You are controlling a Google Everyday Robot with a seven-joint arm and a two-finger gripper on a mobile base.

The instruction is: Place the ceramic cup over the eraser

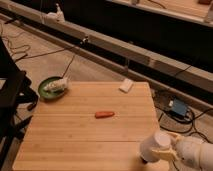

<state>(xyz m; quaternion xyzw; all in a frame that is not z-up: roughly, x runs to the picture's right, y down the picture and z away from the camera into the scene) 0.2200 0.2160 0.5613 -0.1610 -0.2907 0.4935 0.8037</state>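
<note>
While the tool [169, 150] clasped the ceramic cup [155, 146], tilted at the surface's [75, 130] near right corner above the barely visible eraser [144, 161], lowering and releasing seemed next.

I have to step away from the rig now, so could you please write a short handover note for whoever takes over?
Claw: at the table's front right corner, shut on the cup, which is tilted with its base up and to the right.
Eraser: on the table just under the cup's lower left edge, mostly hidden.
Done: cup picked up and brought to the eraser.
Left: lower the cup over the eraser, release.
Carrot mid-table, white block at the back edge, green plate at the back left corner.
</note>
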